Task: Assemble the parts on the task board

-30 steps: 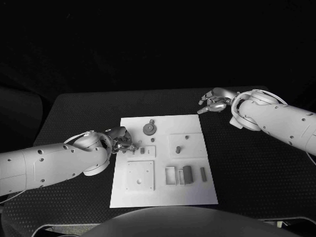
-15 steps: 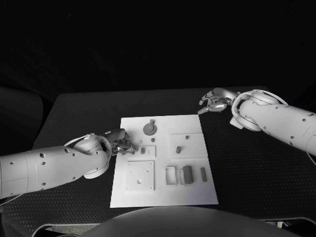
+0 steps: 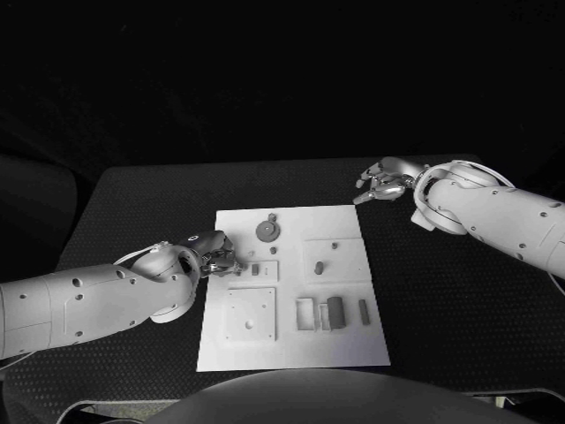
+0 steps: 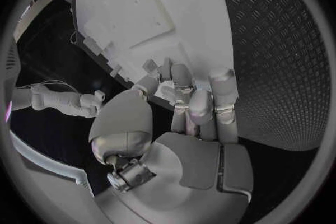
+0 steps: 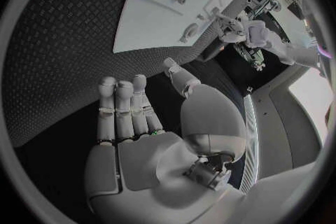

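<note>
**White arm barely moves, fingers stay at the board edge**

Over the last second the left hand (image 3: 214, 254) stayed nearly still; fingers bunched at the task board (image 3: 346, 349), grasp unclear. Right hand (image 3: 385, 184) idles released above the surface. Parts (image 3: 335, 310) remain unassembled.

Matt white task board (image 3: 346, 346); textured black table (image 3: 473, 309)

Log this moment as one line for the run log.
left hand: at task board left edge, grasp unclear | right hand: open, off board | round part: on board
</note>
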`<state>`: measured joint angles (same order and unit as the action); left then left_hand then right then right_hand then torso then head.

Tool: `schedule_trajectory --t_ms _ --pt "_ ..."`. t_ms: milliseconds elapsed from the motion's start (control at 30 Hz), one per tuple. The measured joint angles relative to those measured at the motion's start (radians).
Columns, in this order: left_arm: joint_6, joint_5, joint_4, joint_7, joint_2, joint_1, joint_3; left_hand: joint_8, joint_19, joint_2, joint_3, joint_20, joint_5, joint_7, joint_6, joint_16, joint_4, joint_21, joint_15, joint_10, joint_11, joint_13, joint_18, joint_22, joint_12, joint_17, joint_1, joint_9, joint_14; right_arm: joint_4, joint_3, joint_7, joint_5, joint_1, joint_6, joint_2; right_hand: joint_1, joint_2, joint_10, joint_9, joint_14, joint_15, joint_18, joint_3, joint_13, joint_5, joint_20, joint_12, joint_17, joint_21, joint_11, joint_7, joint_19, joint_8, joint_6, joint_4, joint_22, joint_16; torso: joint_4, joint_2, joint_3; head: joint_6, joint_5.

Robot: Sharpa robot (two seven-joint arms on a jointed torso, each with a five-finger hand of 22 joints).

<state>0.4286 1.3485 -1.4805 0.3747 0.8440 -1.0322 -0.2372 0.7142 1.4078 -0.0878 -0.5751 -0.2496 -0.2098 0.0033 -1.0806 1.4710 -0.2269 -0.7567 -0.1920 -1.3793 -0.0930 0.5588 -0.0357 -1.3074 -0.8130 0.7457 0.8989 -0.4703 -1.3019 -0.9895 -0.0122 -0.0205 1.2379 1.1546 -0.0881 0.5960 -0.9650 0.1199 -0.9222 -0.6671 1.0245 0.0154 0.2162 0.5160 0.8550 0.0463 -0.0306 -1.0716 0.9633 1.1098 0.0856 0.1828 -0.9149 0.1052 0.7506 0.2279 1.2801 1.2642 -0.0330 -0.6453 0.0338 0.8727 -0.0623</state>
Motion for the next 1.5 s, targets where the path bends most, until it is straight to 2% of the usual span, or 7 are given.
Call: schedule_trajectory --t_ms 500,800,1233,1500 --pt "0.001 0.005 0.002 -0.001 -0.003 0.000 0.001 0.000 0.002 0.001 0.000 -0.002 -0.004 0.000 0.000 0.000 0.000 0.000 0.000 -0.001 0.000 0.000 0.000 0.000 0.000 0.001 -0.001 -0.002 0.000 0.001 0.000 0.001 0.000 -0.001 0.000 0.000 0.000 0.000 0.000 0.000 0.002 0.002 0.000 0.000 -0.001 0.000 0.000 0.000 0.000 0.000 0.000 0.000 0.000 0.000 0.000 0.000 0.000 0.000 -0.0009 0.000 0.0005 0.000 0.004" --pt "-0.004 0.005 0.015 -0.001 -0.012 -0.001 0.002 0.007 0.002 -0.001 -0.016 -0.002 -0.004 0.000 0.000 0.000 0.016 0.000 0.000 -0.002 0.001 0.002 0.000 0.000 -0.004 0.001 0.001 0.001 0.000 0.001 0.000 0.001 0.000 -0.001 0.001 0.001 0.000 0.000 0.000 0.000 0.002 0.002 0.000 0.000 -0.001 0.000 0.000 0.000 0.000 0.000 0.000 -0.002 0.000 0.000 -0.002 0.000 0.000 0.000 -0.0006 0.000 0.0002 0.000 0.006" --pt "-0.008 0.005 0.019 0.001 -0.015 -0.001 0.003 0.013 0.002 -0.018 -0.016 -0.002 0.006 0.000 0.000 0.000 0.032 0.000 0.000 -0.002 0.001 0.003 0.000 -0.001 -0.004 0.000 0.014 0.005 0.000 0.001 0.000 0.001 0.000 -0.002 0.001 0.002 0.000 0.000 0.000 0.000 0.002 0.002 0.000 0.000 -0.002 0.000 -0.001 0.000 0.000 0.000 0.000 -0.002 0.000 0.000 -0.002 0.000 0.000 0.000 -0.0002 0.000 -0.0002 0.000 0.008" --pt "-0.012 0.005 0.020 0.002 -0.016 -0.001 0.003 0.015 0.002 -0.048 -0.007 -0.002 0.006 0.000 0.000 0.000 0.052 0.000 0.000 -0.002 0.002 0.004 0.000 -0.001 -0.004 0.000 -0.006 0.008 0.000 0.000 0.000 0.001 0.000 -0.002 0.001 0.003 0.000 0.000 0.000 0.000 0.002 0.002 0.000 0.000 -0.002 0.000 -0.001 -0.004 -0.001 0.000 0.000 0.000 0.000 0.000 0.000 0.000 0.000 0.000 -0.0003 0.000 0.0001 0.000 0.009"
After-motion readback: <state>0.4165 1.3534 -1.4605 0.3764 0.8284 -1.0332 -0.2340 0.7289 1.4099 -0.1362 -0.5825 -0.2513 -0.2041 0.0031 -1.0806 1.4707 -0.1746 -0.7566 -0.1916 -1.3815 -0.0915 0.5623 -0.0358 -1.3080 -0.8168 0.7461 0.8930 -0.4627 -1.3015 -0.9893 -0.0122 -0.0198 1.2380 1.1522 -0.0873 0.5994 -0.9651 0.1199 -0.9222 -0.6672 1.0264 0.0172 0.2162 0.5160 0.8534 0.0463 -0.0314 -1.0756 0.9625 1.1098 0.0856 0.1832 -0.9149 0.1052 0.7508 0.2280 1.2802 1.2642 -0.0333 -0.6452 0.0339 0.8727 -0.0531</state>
